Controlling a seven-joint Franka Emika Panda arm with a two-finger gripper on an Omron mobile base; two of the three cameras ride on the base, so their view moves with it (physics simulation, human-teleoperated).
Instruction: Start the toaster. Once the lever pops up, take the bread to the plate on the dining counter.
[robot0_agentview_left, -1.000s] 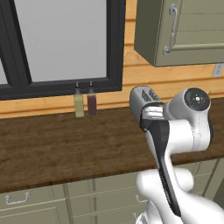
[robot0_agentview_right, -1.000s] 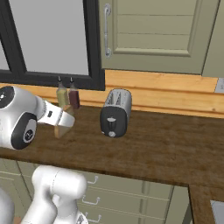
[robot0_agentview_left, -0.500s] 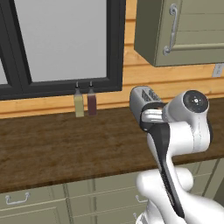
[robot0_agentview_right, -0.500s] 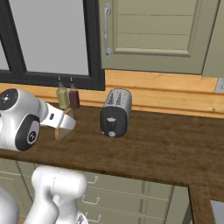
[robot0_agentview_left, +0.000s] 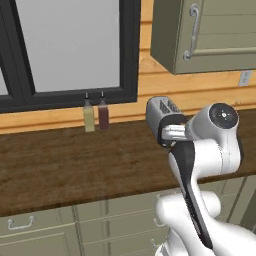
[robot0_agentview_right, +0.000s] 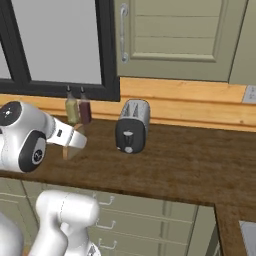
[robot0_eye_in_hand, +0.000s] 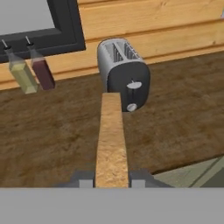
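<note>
My gripper (robot0_eye_in_hand: 111, 174) is shut on the bread (robot0_eye_in_hand: 111, 139), a tan slice that I see edge-on, reaching forward from between the fingers. The silver-grey toaster (robot0_eye_in_hand: 124, 73) stands beyond the slice's far end on the wood counter, its dark knob panel facing me and its two slots showing nothing inside. The toaster (robot0_agentview_right: 132, 125) sits against the back wall, to the right of my hand, which hangs over the counter's front part with the bread (robot0_agentview_right: 66, 149) in it. My arm partly covers the toaster (robot0_agentview_left: 159, 111) in the left base view. The plate and the dining counter are out of view.
Two small bottles, one pale (robot0_eye_in_hand: 21, 72) and one dark red (robot0_eye_in_hand: 41, 69), stand under the black window frame left of the toaster. Wall cabinets (robot0_agentview_right: 175, 37) hang above. Grey-green drawers (robot0_agentview_left: 55, 230) run below the counter (robot0_agentview_right: 190, 165), which turns a corner at the right.
My arm has sunk slightly and drawn a little back from the toaster. The bread stays in the grip and the toaster has not moved.
</note>
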